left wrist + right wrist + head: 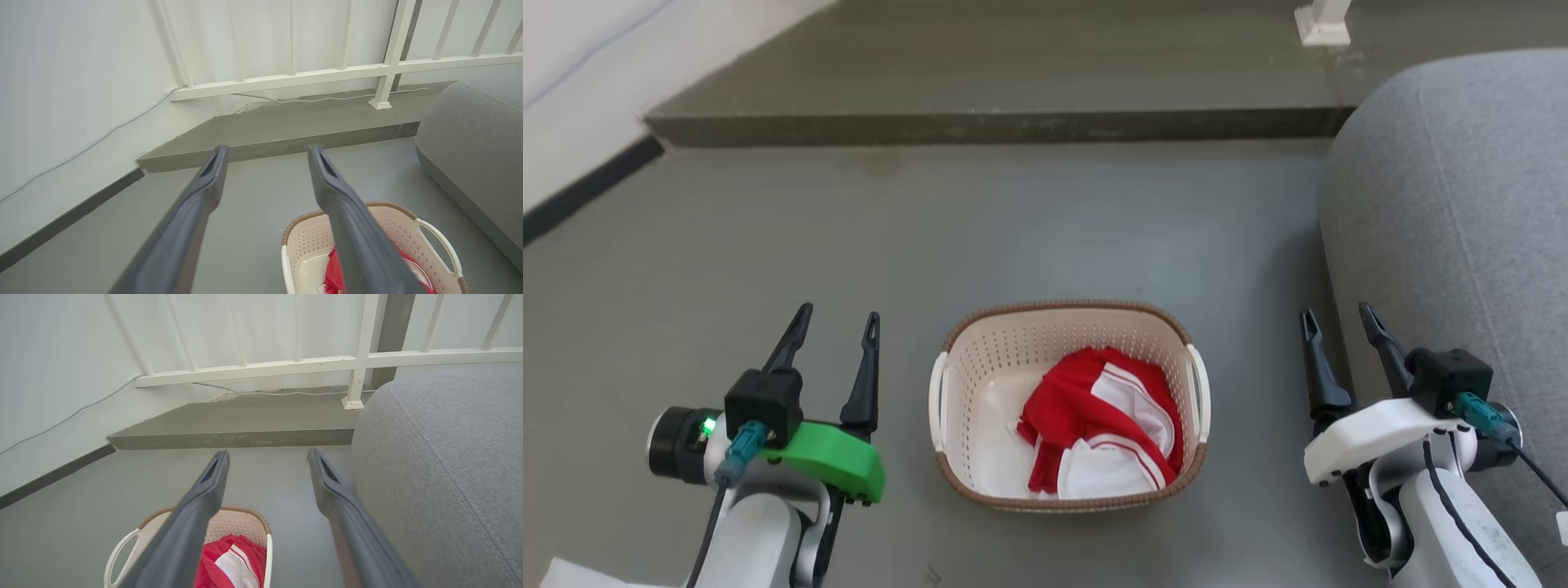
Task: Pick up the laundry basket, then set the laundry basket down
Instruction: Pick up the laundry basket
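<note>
- On the grey floor (1013, 220), between our two arms, sat the rounded cream plastic laundry basket (1013, 359) with perforated walls and a brown woven-look rim. A crumpled red-and-white garment (1103, 425) lay inside it.
- Our left gripper (839, 313) hung beside the basket's left side, fingers apart and holding nothing. Our right gripper (1337, 311) did likewise on the other side, and both were clear of the white side handles (1201, 392).
- We judged the main risk to be an uneven lift. If one gripper caught its handle before the other, the basket would tip and the garment could slide out.
- The grey upholstered sofa (1445, 204) stood just beside our right gripper, so a wide swing there could brush it.
- The thin handles might also slip along our long, smooth fingers.
</note>
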